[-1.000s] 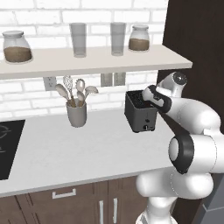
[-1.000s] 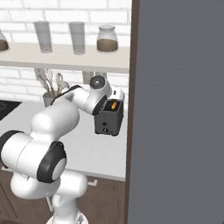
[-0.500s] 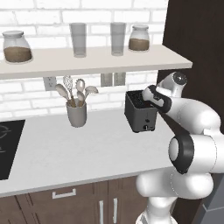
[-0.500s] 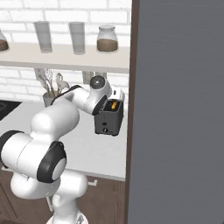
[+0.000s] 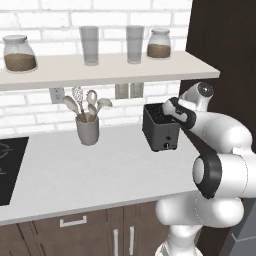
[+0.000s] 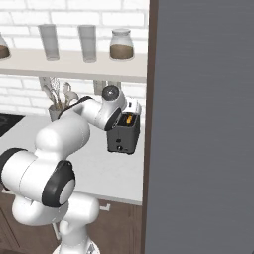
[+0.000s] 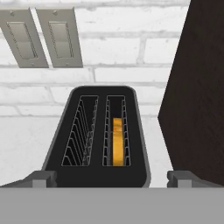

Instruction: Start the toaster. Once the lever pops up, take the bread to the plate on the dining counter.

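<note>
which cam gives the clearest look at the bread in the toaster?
Hand view: it looks straight down into the toaster, showing the bread standing in the right-hand slot. Right base view shows only an orange sliver at the slot top. Left base view shows the toaster, but the arm covers the slots.

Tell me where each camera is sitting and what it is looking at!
Left base view: behind the arm on its left, facing the brick wall, worktop and toaster; the white arm rises at lower right.
Right base view: behind on its right, facing the same toaster; the arm rises at lower left.
Hand view: on the hand, looking down into the toaster at the bread; tool tips at the bottom.
Shared: all three show the toaster.
</note>
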Controlling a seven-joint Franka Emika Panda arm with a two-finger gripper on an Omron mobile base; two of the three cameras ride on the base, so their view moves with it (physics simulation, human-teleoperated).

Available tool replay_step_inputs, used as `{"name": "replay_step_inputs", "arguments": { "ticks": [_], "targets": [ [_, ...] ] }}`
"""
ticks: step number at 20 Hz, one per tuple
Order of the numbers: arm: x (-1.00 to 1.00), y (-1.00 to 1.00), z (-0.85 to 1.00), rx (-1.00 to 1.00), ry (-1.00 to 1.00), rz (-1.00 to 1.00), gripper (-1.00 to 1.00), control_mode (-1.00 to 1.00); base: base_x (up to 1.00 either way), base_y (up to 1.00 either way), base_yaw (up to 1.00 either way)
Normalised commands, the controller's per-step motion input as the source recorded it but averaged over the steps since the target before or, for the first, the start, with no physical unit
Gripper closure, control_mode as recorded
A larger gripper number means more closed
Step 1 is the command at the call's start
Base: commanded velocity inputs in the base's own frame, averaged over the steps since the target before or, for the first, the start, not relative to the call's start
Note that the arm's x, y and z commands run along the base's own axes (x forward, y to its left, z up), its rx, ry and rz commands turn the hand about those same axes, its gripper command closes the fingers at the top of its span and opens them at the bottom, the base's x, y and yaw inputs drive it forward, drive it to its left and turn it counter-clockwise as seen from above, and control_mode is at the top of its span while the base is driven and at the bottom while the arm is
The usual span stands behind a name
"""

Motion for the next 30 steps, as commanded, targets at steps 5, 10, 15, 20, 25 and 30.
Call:
{"name": "replay_step_inputs", "arguments": {
  "ticks": [5, 10, 15, 20, 25, 30],
  "targets": [
    [0.0, 0.0, 0.0, 0.0, 0.0, 0.0, -1.0, -1.0, 0.0, 0.0, 0.0],
    [0.0, 0.0, 0.0, 0.0, 0.0, 0.0, -1.0, -1.0, 0.0, 0.0, 0.0],
    [0.0, 0.0, 0.0, 0.0, 0.0, 0.0, -1.0, -1.0, 0.0, 0.0, 0.0],
    [0.0, 0.0, 0.0, 0.0, 0.0, 0.0, -1.0, -1.0, 0.0, 0.0, 0.0],
    [0.0, 0.0, 0.0, 0.0, 0.0, 0.0, -1.0, -1.0, 0.0, 0.0, 0.0],
    [0.0, 0.0, 0.0, 0.0, 0.0, 0.0, -1.0, -1.0, 0.0, 0.0, 0.0]
  ]
}}
